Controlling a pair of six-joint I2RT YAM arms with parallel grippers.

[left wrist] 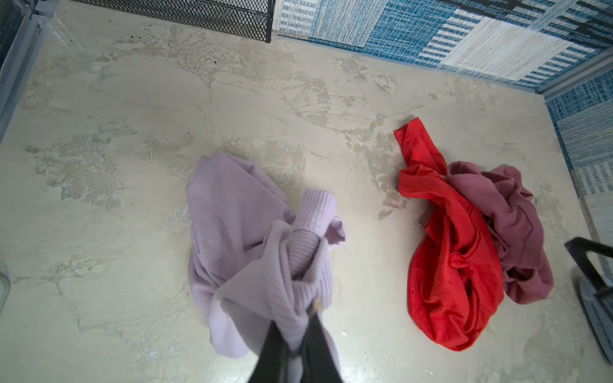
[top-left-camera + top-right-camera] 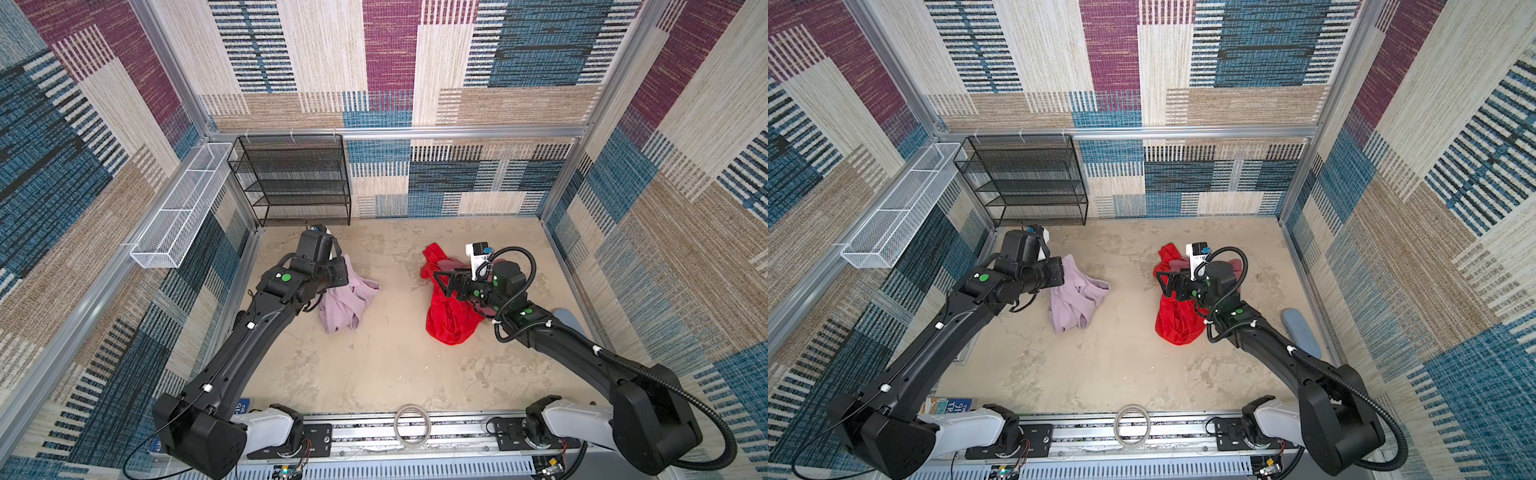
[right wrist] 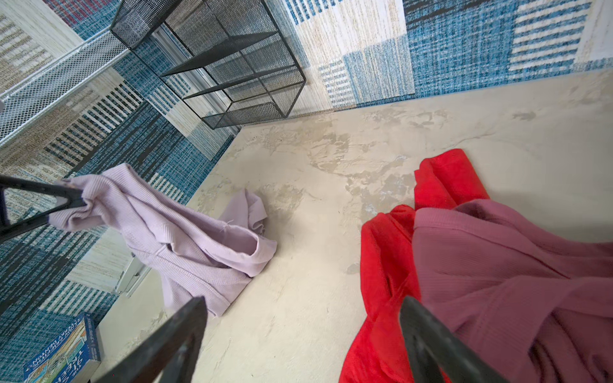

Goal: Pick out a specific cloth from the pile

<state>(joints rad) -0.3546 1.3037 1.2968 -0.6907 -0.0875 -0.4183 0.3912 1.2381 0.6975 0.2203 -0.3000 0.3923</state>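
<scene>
Two arms. At left, the left gripper (image 1: 294,317) has its jaws clamped on a bunched fold of the pale lilac cloth (image 2: 348,303), tail on the tabletop (image 2: 395,365), well apart from the red-and-mauve pile (image 2: 446,318). Right gripper (image 3: 302,303) gapes empty above that. A thin pinch may slip.

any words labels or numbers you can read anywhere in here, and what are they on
"TR": start of a large white word on the blue box by the left arm's base; the rest is hidden.
"TREE": seemingly, upside down on the same box in the right wrist view; its smaller print is too blurred to read.
Marks on the white camera on the right wrist: too small to read.
The cloth and the pile: no text.
</scene>
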